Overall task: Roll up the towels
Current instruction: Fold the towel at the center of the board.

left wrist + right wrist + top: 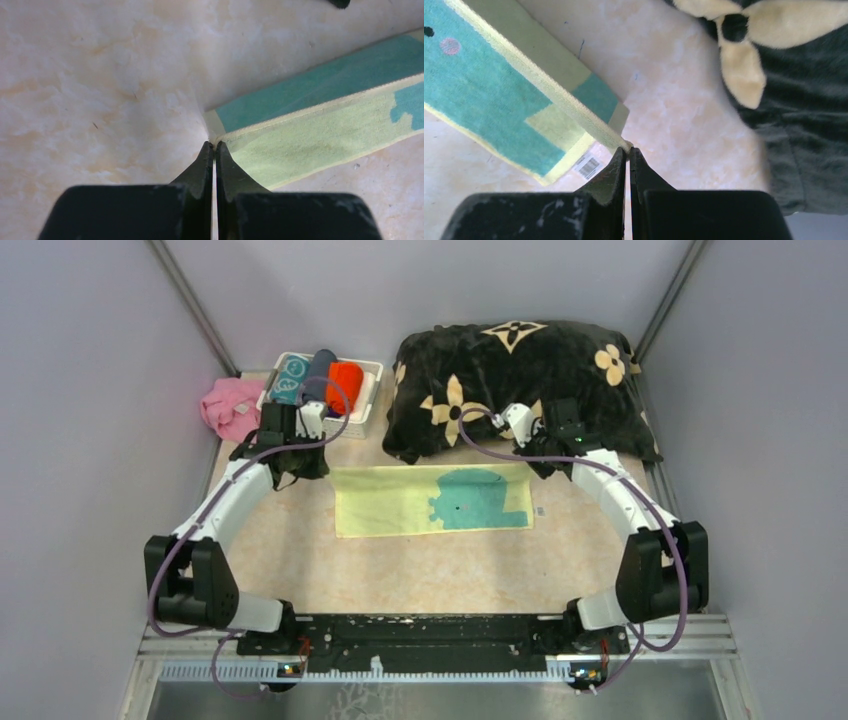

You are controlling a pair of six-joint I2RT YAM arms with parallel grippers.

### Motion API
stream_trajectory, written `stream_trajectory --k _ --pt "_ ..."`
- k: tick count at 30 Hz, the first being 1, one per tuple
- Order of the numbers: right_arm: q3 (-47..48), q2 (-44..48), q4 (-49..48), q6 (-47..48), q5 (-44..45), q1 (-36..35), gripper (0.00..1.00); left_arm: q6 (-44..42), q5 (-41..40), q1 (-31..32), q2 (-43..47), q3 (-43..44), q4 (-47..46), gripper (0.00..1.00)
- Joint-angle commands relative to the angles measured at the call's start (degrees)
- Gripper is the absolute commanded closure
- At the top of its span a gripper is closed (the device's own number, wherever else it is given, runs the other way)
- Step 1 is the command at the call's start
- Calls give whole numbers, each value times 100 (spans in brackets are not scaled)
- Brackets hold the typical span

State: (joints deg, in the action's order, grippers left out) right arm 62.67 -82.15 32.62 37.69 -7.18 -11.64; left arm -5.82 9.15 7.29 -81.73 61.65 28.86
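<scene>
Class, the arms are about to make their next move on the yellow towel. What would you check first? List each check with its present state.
1. Left gripper shut on a far corner of the yellow towel: ok.
2. Right gripper shut on the other far corner: ok.
3. Towel lying flat: not ok, its far edge is held up.
4. Black cushion apart from the towel: ok.
5. Room in the basket for another roll: cannot tell.
6. Towel rolled: not ok.

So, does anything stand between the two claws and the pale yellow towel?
Nothing visible does. The left claw and the right claw are each shut on a far corner of the yellow towel. The black cushion lies just behind it, not on it.
</scene>
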Motion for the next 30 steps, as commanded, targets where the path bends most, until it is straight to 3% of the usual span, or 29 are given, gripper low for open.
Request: stream_trajectory --k 1,23,30 --pt "-288 433 82 -516 326 -81 100 430 -127 -74 379 -537 -10 100" --pt "-574 -290 847 -1483 1229 -392 100 1042 -83 9 313 -1088 444 100" --pt "-458 -17 998 -1536 1204 -418 100 1357 -73 9 683 -1021 530 100"
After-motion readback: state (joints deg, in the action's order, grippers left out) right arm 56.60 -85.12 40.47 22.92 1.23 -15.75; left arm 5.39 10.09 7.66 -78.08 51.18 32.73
